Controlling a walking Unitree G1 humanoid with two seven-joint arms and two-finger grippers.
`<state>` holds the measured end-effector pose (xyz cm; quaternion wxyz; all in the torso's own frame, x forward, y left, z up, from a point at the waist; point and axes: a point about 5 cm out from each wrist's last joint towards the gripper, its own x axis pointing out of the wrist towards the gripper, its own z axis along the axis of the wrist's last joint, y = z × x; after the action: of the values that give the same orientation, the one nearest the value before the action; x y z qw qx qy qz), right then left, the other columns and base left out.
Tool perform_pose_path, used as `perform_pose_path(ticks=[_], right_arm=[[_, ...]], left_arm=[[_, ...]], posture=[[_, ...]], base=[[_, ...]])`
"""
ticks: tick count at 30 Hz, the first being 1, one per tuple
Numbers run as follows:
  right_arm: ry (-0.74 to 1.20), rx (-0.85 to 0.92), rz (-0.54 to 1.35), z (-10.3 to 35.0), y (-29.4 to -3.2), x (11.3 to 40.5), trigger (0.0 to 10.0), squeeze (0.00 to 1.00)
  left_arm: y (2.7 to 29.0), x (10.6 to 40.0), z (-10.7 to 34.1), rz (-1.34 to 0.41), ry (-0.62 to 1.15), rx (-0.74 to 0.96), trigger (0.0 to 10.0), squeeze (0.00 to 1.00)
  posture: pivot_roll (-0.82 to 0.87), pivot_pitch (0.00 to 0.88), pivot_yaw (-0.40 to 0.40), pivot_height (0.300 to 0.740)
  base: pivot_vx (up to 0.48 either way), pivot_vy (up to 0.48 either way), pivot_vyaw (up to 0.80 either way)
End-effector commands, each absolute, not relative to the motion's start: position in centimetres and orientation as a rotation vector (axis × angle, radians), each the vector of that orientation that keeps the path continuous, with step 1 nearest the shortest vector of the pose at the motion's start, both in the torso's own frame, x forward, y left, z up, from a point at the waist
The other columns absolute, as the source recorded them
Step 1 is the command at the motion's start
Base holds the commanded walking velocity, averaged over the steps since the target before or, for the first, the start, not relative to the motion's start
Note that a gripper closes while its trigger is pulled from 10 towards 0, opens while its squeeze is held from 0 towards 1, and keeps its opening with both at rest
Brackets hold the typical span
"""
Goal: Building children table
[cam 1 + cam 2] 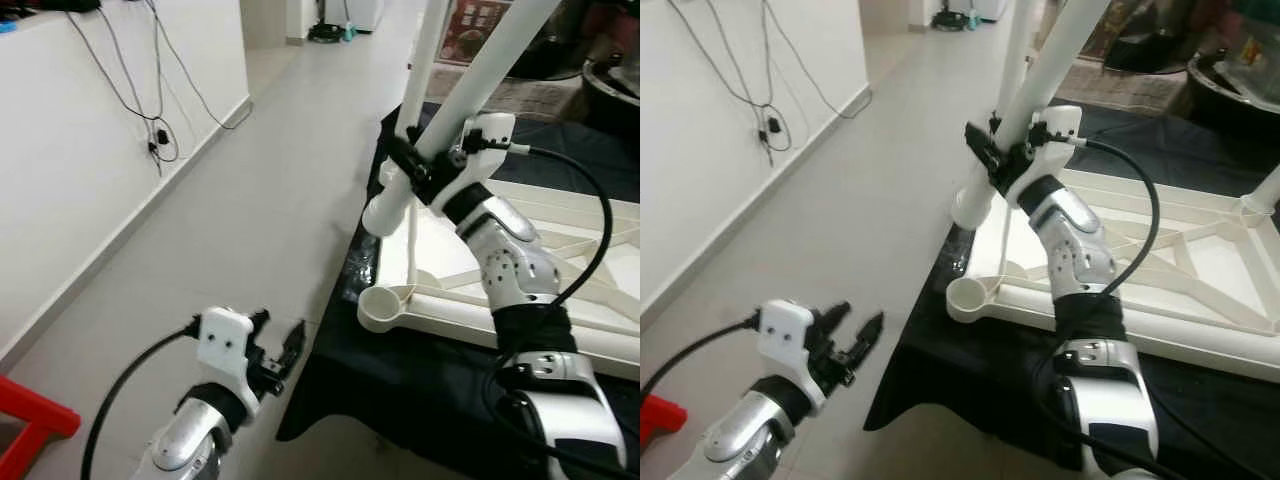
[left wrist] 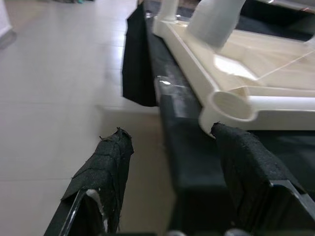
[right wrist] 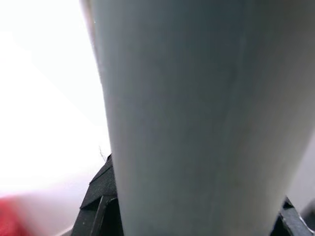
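Item 1, tabletop (image 1: 1200, 300): I am seeing it lying upside down on a black cloth (image 1: 970, 390), its ribbed underside facing up, one round corner socket (image 1: 382, 305) sitting empty at the near left corner.

Item 2, leg (image 1: 455, 120): white, tapered, tilting steeply. Its fat lower end is hanging just above the tabletop's left edge, near the empty socket but apart from it. A second white leg (image 1: 425, 55) is standing behind it.

Item 3, right gripper (image 1: 418, 165): I am holding it raised over the tabletop's left edge, its black fingers clamping round the tilted leg. In the right wrist view the leg (image 3: 197, 118) is sitting between the fingers (image 3: 98, 196).

Item 4, left gripper (image 1: 852, 340): I am keeping it low over the floor (image 1: 250, 220), just left of the cloth's edge, fingers spread and gripping nothing. In the left wrist view the fingers (image 2: 106, 169) are pointing toward the empty socket (image 2: 229, 105).

Item 5, surroundings: white wall (image 1: 90, 130) with dangling cables (image 1: 150, 110) on the left; a red object (image 1: 30, 420) at the lower left edge.
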<state>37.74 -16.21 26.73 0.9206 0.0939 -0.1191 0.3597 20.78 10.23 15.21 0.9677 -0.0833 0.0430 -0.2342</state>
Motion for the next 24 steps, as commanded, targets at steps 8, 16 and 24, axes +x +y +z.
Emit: perform_pose_path(ticks=[8,16,24], right_arm=[[-0.143,0.129,1.334,26.7,-15.7,36.4,10.0,0.0],[-0.162,0.047,1.433,28.2,-16.0,36.9,10.0,0.0],[-0.18,-0.005,1.555,29.8,-15.4,36.8,10.0,0.0]], left_arm=[[8.6,17.9,15.2,-0.635,0.161,-0.242,10.0,0.0],[8.7,16.8,15.6,-0.636,0.178,-0.243,10.0,0.0],[9.0,15.6,16.0,-0.638,0.204,-0.234,10.0,0.0]], posture=[[0.15,0.274,-0.058,0.74],[0.17,0.323,-0.051,0.74],[0.2,0.358,-0.039,0.74]], base=[[0.0,0.0,0.0],[0.0,0.0,0.0],[0.0,0.0,0.0]])
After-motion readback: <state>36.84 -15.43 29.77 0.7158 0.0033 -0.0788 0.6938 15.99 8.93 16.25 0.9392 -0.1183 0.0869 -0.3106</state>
